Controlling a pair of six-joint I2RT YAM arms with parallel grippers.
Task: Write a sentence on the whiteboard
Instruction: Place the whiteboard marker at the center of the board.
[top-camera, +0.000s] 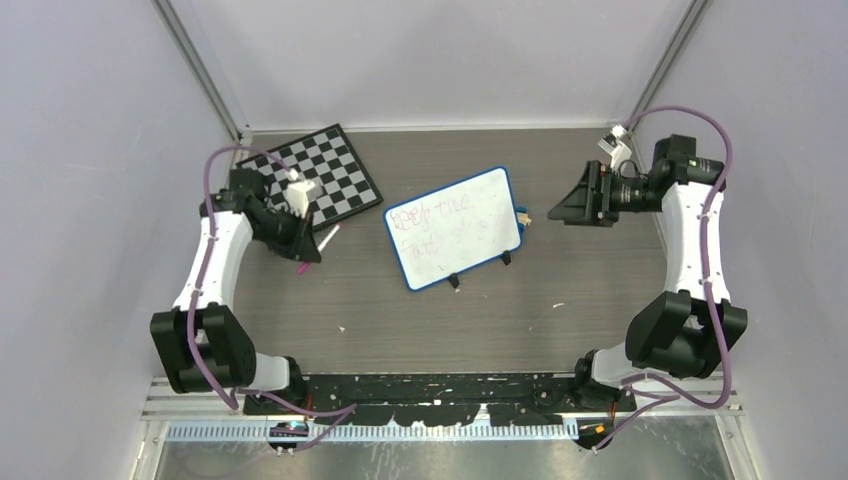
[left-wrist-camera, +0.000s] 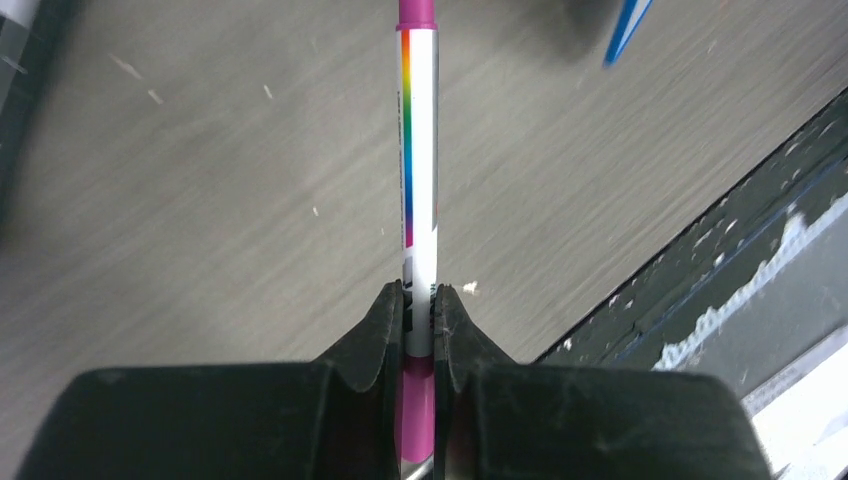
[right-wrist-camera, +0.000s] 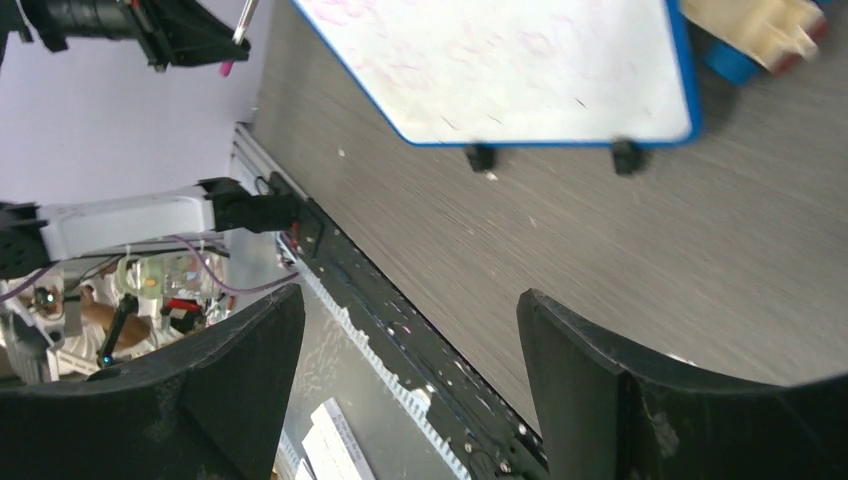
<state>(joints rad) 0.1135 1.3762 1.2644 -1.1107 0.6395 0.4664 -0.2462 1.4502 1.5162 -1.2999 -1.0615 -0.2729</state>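
Seen from above, the whiteboard (top-camera: 485, 238) is lying tilted mid-table with the sentence (top-camera: 445, 222) scrawled across it. The left gripper (top-camera: 303, 252) is hovering well apart from it, beside the chessboard (top-camera: 330, 175).

At the left wrist, the jaws are clamping a marker (left-wrist-camera: 418, 150) low on its barrel. It looks light, stiff and slick, so it is probably prone to twisting.

At the right wrist, the right gripper (right-wrist-camera: 410, 340) is gaping empty.

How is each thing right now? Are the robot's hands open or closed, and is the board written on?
left end effector: shut on the marker.
right end effector: open, holding nothing.
marker: gripped, held away from the whiteboard; cannot tell if capped.
whiteboard: written on, not held.
sentence: two scribbled lines, pinkish.
chessboard: lying flat, no pieces on it.
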